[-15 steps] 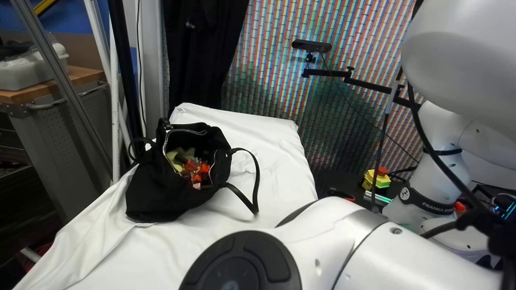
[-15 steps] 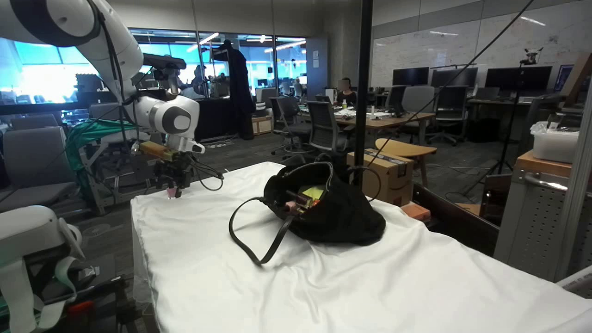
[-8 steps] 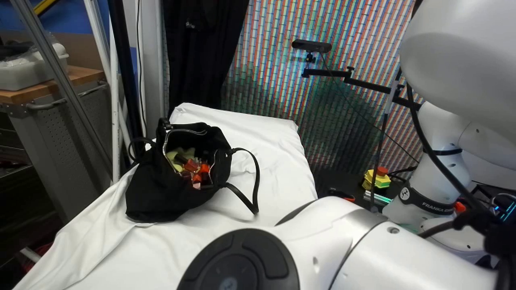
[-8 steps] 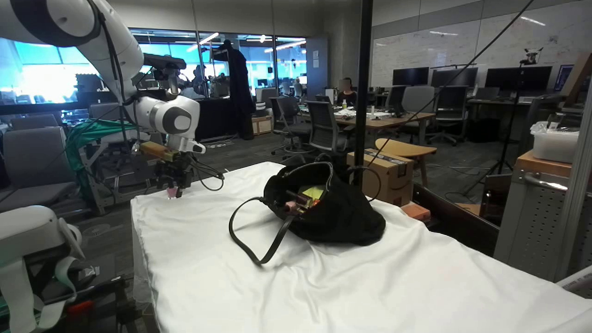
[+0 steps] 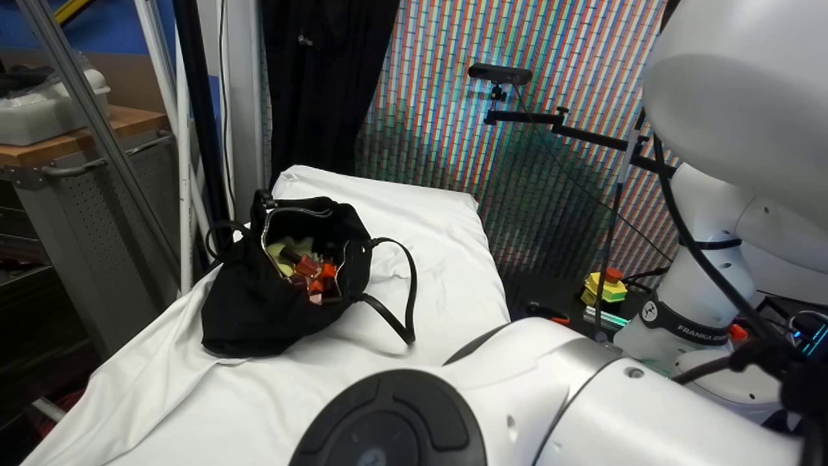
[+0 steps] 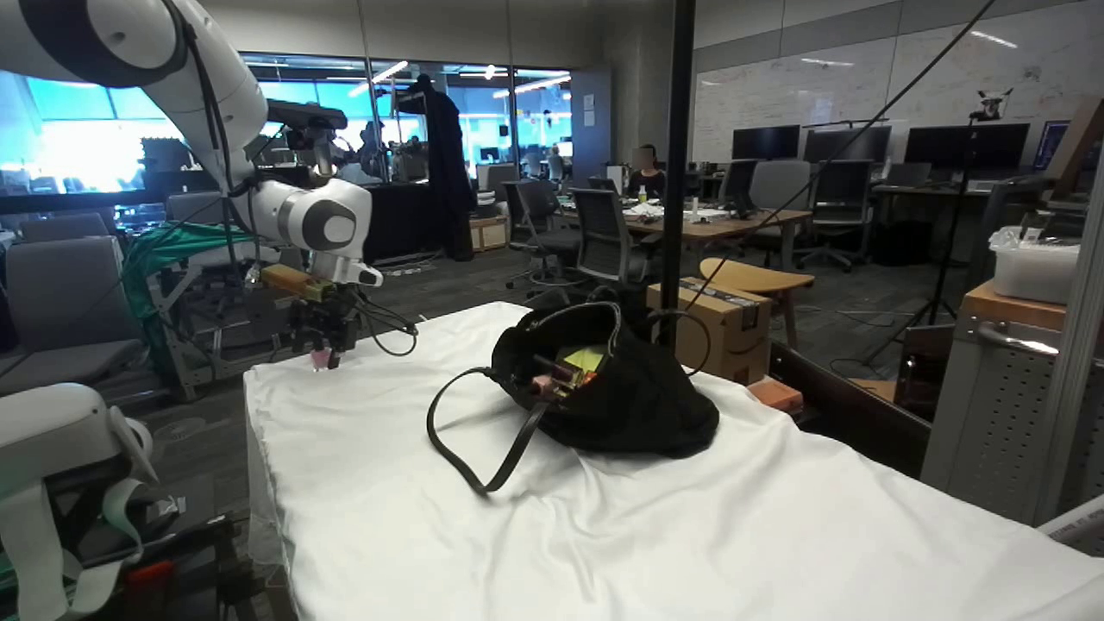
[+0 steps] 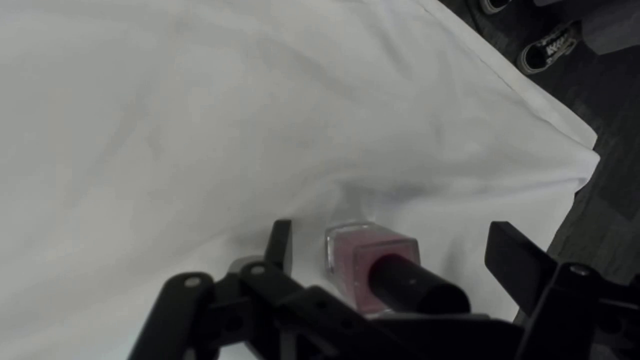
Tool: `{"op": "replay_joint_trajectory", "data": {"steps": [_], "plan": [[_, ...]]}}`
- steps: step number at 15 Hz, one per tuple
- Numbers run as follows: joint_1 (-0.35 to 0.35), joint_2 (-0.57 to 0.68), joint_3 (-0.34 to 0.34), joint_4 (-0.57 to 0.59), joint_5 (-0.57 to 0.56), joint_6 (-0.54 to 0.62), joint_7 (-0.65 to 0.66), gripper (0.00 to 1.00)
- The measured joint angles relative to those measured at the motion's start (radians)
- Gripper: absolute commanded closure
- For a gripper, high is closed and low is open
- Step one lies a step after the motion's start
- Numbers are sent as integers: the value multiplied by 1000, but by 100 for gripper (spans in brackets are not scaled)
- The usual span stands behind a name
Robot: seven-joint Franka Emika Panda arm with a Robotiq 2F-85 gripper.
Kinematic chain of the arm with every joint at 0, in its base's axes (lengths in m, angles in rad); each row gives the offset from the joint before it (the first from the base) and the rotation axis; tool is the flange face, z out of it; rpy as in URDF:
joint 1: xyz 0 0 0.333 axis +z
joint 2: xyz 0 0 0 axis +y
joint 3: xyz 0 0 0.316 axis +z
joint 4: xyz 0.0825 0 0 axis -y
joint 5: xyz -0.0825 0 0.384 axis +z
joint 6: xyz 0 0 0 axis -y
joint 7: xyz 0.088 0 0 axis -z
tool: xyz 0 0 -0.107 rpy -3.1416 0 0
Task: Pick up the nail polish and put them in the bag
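"The gripper?"
"Jaws spread wide, holding nothing."
"Pink nail polish?"
"Lower centre of the wrist view, between the fingers, body nearer the frame-left one; cap toward lower right. I'd centre, then close."

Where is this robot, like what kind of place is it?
It's probably a robotics lab or an office, though I can't be sure: there's a robot arm, a wide whiteboard and several office chairs.

Bottles in bag — partly hidden, tool — cropped in wrist view
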Motion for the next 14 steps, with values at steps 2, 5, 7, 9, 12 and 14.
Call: {"op": "replay_joint_trajectory", "data": {"steps": [2,5,7,9,12,14], "plan": [[1,0,1,-1,-1,4,0,0],[3,0,2,-1,-2,9,0,0],[3,0,2,-1,-2,11,0,0],[4,0,2,-1,-3,12,0,0],[5,0,2,-1,-11,12,0,7],[6,-1,2,-1,-21,12,0,33]]}}
